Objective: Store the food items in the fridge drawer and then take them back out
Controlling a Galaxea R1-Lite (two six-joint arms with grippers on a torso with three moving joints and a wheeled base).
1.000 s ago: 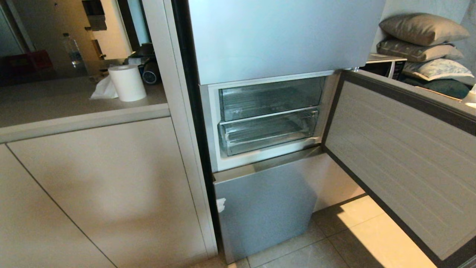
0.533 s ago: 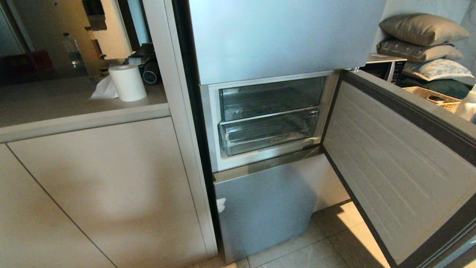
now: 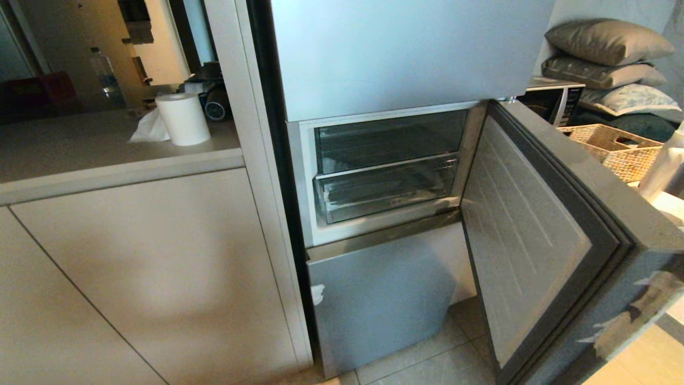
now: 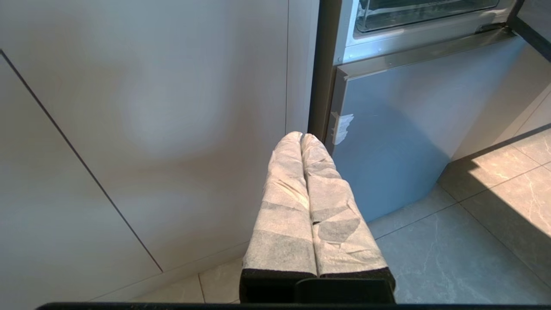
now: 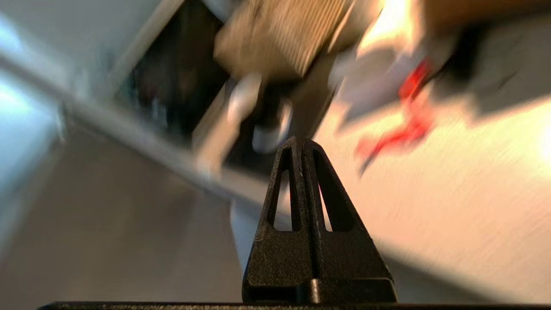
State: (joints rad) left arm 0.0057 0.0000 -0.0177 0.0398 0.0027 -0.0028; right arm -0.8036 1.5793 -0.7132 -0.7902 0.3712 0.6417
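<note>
The fridge's middle compartment stands open in the head view, with two clear drawers pushed in. The lower, shallower one with the white-edged front is the fridge drawer (image 3: 385, 191); its front also shows in the left wrist view (image 4: 426, 12). The food items are out of view; a blurred red streak (image 5: 411, 82) in the right wrist view cannot be identified. My right gripper (image 5: 301, 144) is shut on nothing, out of the head view, and its surroundings are smeared. My left gripper (image 4: 301, 137), with white-wrapped fingers, hangs shut low beside the cabinet front.
The open fridge door (image 3: 534, 251) juts toward me on the right, with torn tape on its outer face. Behind it are a wicker basket (image 3: 614, 147), a white bottle (image 3: 662, 166), a microwave (image 3: 553, 96) and pillows. A paper roll (image 3: 184, 118) stands on the left counter.
The open fridge door has swung round from spread wide to the right to pointing toward me, uncovering the wicker basket behind it. The camera and the left arm have stayed still.
</note>
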